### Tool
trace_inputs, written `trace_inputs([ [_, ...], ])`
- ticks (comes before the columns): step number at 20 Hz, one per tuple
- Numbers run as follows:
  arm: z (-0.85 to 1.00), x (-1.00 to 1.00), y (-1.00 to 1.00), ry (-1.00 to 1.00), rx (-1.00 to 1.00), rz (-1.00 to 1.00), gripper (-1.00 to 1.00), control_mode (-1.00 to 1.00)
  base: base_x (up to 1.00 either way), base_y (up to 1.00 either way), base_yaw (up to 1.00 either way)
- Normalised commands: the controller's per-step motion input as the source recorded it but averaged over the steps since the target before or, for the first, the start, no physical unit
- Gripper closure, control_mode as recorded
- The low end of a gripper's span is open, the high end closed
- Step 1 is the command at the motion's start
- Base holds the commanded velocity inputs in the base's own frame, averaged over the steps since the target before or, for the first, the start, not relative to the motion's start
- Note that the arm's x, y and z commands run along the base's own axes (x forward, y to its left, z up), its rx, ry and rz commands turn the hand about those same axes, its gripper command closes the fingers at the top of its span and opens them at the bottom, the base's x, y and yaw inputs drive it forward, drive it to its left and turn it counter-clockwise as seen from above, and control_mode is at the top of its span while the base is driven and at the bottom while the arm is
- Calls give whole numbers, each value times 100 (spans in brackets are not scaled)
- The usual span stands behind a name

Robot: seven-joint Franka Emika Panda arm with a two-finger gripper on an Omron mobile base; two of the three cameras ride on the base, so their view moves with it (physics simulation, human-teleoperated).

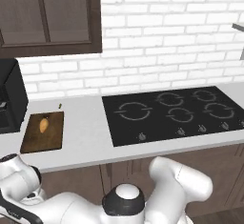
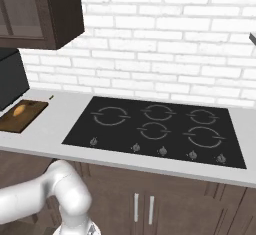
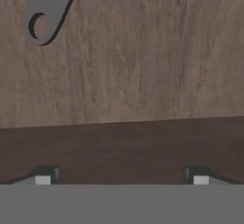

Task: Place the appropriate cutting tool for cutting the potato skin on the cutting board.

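The dark brown cutting board [image 1: 52, 139] lies at the left end of the white counter, also seen at the left edge of the right base view [image 2: 27, 115]. The small orange-tan potato [image 1: 44, 124] [image 2: 19, 110] rests on the board. A tiny dark speck [image 1: 60, 106] lies on the counter just behind the board, too small to identify; the cutting tool I cannot make out. In the hand view my gripper [image 3: 121, 178] is open, fingertips [image 3: 44, 176] far apart with nothing between them, facing a brown wood-grain panel close up.
A black cooktop [image 1: 174, 111] with several burners fills the counter's right half. A black appliance [image 1: 9, 96] stands left of the board. Dark wall cabinets [image 1: 47, 15] hang above. A grey curved handle [image 3: 45, 13] shows on the wood panel.
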Motion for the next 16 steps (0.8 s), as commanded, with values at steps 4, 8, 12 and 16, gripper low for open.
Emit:
trace_inputs([
  [4,-45,-39,3,8,0,0,-100,-100,0,0,0],
  [8,-9,-67,0,7,4,0,-100,-100,0,0,0],
  [12,9,-83,0,5,3,0,-100,-100,0,0,0],
  [16,21,-34,0,-1,3,-2,-100,-100,0,0,0],
])
